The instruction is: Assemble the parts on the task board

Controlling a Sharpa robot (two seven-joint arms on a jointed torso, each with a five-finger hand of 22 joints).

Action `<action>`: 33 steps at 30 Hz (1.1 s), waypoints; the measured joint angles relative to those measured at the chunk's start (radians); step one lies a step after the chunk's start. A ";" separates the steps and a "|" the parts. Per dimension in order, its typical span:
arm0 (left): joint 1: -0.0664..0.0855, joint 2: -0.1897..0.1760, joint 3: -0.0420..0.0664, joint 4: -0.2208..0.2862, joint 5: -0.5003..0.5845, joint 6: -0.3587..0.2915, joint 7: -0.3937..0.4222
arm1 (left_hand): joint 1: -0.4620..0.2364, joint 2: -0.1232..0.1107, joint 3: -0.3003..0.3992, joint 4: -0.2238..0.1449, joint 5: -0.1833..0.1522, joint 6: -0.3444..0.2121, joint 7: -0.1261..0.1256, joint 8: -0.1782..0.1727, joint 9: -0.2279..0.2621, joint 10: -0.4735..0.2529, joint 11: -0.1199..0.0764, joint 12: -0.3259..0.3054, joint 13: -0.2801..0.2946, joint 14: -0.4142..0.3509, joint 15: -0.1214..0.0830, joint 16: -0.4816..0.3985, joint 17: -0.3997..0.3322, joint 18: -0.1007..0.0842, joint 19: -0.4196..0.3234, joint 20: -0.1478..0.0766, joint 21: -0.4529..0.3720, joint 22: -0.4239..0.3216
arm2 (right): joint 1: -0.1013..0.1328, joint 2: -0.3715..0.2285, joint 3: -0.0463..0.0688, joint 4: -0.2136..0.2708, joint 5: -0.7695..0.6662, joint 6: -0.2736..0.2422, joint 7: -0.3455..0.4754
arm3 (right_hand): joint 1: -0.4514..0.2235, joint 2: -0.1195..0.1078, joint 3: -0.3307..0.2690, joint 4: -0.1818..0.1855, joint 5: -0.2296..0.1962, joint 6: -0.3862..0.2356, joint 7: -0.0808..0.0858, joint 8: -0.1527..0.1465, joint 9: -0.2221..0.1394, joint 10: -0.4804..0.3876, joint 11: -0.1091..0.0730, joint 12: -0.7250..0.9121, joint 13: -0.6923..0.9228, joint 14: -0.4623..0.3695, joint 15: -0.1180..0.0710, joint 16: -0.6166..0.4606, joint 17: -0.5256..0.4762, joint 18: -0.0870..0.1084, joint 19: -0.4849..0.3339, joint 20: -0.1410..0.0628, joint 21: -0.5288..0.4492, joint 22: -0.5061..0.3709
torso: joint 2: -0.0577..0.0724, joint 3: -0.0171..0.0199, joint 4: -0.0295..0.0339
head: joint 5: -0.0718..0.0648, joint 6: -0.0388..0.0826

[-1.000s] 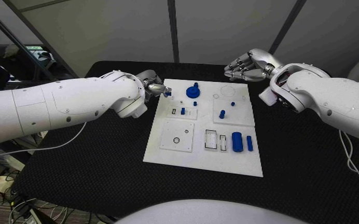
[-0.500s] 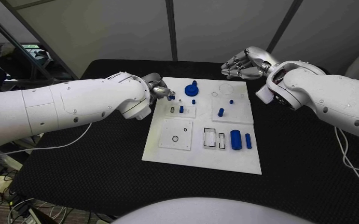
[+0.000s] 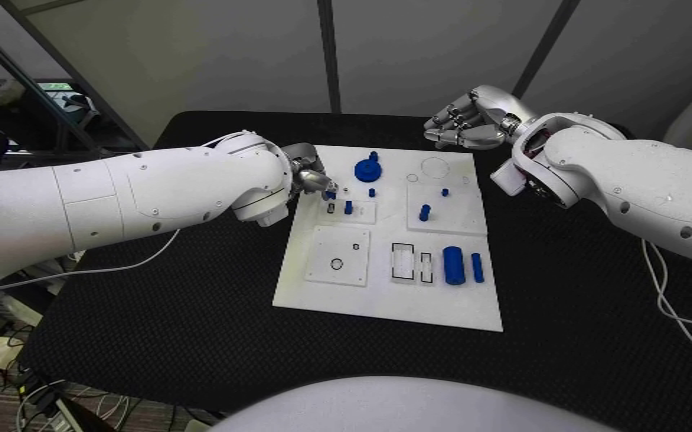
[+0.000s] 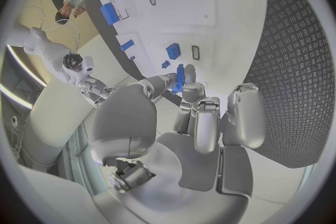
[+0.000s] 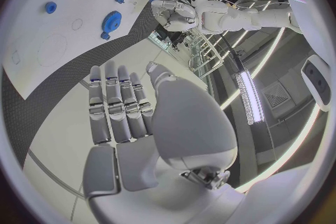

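We see our left hand [image 3: 307, 178] over the far-left part of the white board [image 3: 326, 292], which lies on the black counter [image 3: 173, 322]. Its fingers [image 4: 203, 123] are curled in, and the thumb and a fingertip pinch a small blue piece [image 4: 179, 77]. The piece sits right at the fingertips, above the board. In the head view the same piece [image 3: 330, 193] shows as a small blue bit at the tip of that hand.

Close beyond the fingertips a short blue peg [image 3: 349, 208] stands in a small oblong plate on the board. A little further on is a blue gear [image 3: 368, 169], and past that a blue pin [image 3: 426, 213] stands up. Well away from this hand, toward the other end of the board, a fat blue roller [image 3: 454, 265] and a thin blue bar [image 3: 477, 268] lie side by side.

Our right hand [image 3: 464, 127] hangs over the counter just past the far corner of the board. It holds nothing. In its wrist view its fingers [image 5: 119, 106] lie straight and close together, with the thumb beside them, and the board is well beyond the fingertips.
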 measured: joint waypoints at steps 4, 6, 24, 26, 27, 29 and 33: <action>0.000 0.015 0.000 -0.011 -0.058 0.031 -0.004 | 0.000 0.000 0.000 0.000 0.000 0.000 0.000 0.000 0.000 0.001 -0.001 0.007 0.008 -0.002 -0.002 0.000 0.000 0.000 0.000 0.000 0.000 0.000 | 0.000 0.000 0.000 0.000 0.000 0.000 0.000 | 0.000 0.000 0.000 0.000 0.000 0.000 0.000 0.000 0.000 0.000 0.000 0.000 0.000 0.000 0.000 0.000 -0.001 0.000 0.000 0.000 0.000 0.000 | 0.000 0.0004 -0.0001 | -0.002 -0.005; -0.001 0.021 0.000 -0.015 -0.079 0.042 -0.006 | 0.000 0.001 0.000 -0.001 0.000 0.000 0.000 0.000 0.000 0.002 -0.001 0.009 0.011 -0.002 -0.002 0.000 0.000 0.000 0.000 0.000 0.000 0.000 | 0.000 0.000 0.000 0.000 0.000 0.000 0.000 | 0.000 0.000 0.000 0.000 0.000 0.000 0.000 0.000 0.000 0.000 0.000 0.000 0.000 0.000 0.000 0.000 -0.001 0.000 0.000 0.000 0.000 0.000 | 0.000 0.0005 0.0000 | -0.002 -0.007; -0.003 0.048 0.000 -0.048 -0.168 0.146 -0.026 | 0.012 0.001 -0.004 -0.007 0.027 0.000 0.000 0.010 0.001 0.010 0.007 0.026 0.039 -0.002 -0.002 0.000 0.000 0.000 0.000 0.000 0.015 0.000 | 0.000 0.003 0.000 -0.001 0.000 0.001 0.000 | 0.000 0.000 0.000 0.000 0.000 0.000 0.000 0.000 0.000 0.000 0.000 0.000 0.000 0.000 0.000 0.000 -0.001 0.000 0.000 0.000 0.000 0.000 | -0.002 0.0000 0.0013 | -0.002 -0.012; -0.004 0.051 0.000 -0.052 -0.170 0.159 -0.028 | 0.012 0.001 -0.004 -0.007 0.027 0.000 0.000 0.010 0.001 0.010 0.007 0.026 0.039 -0.002 -0.002 0.000 0.000 0.000 0.000 0.000 0.015 0.000 | 0.000 0.003 0.000 -0.001 0.000 0.001 0.001 | 0.000 0.000 0.000 0.000 0.000 0.000 0.000 0.000 0.000 0.000 0.000 0.000 0.000 0.000 0.000 0.000 -0.001 0.000 0.000 0.000 0.000 0.000 | -0.002 0.0000 0.0015 | -0.001 -0.012; -0.004 0.052 0.000 -0.054 -0.170 0.164 -0.029 | 0.012 0.001 -0.004 -0.007 0.027 0.000 0.000 0.010 0.001 0.010 0.007 0.026 0.039 -0.002 -0.002 0.000 0.000 0.000 0.000 0.000 0.015 0.000 | 0.000 0.003 0.000 -0.001 0.000 0.001 0.001 | 0.000 0.000 0.000 0.000 0.000 0.000 0.000 0.000 0.000 0.000 0.000 0.000 0.000 0.000 0.000 0.000 -0.001 0.000 0.000 0.000 0.000 0.000 | -0.002 0.0000 0.0015 | -0.001 -0.012; -0.004 0.055 0.000 -0.058 -0.170 0.172 -0.030 | 0.012 0.001 -0.004 -0.007 0.027 0.000 0.000 0.010 0.001 0.010 0.007 0.026 0.039 -0.002 -0.002 0.000 0.000 0.000 0.000 0.000 0.015 0.000 | 0.000 0.003 0.000 -0.001 0.000 0.001 0.001 | 0.000 0.000 0.000 0.000 0.000 0.000 0.000 0.000 0.000 0.000 0.000 0.000 0.000 0.000 0.000 0.000 -0.001 0.000 0.000 0.000 0.000 0.000 | -0.002 0.0000 0.0015 | -0.001 -0.013; -0.004 0.062 0.000 -0.063 -0.169 0.184 -0.033 | 0.012 0.001 -0.004 -0.007 0.027 0.000 0.000 0.009 0.002 0.010 0.007 0.026 0.039 -0.002 -0.002 0.000 0.000 0.000 0.000 0.000 0.015 0.000 | 0.000 0.004 0.000 -0.001 0.000 0.001 0.001 | 0.000 0.000 0.000 0.000 0.000 0.000 0.000 0.000 0.000 0.000 0.000 0.000 0.000 0.000 0.000 0.000 -0.001 0.000 0.000 0.000 0.000 0.000 | -0.001 -0.0001 0.0015 | -0.001 -0.013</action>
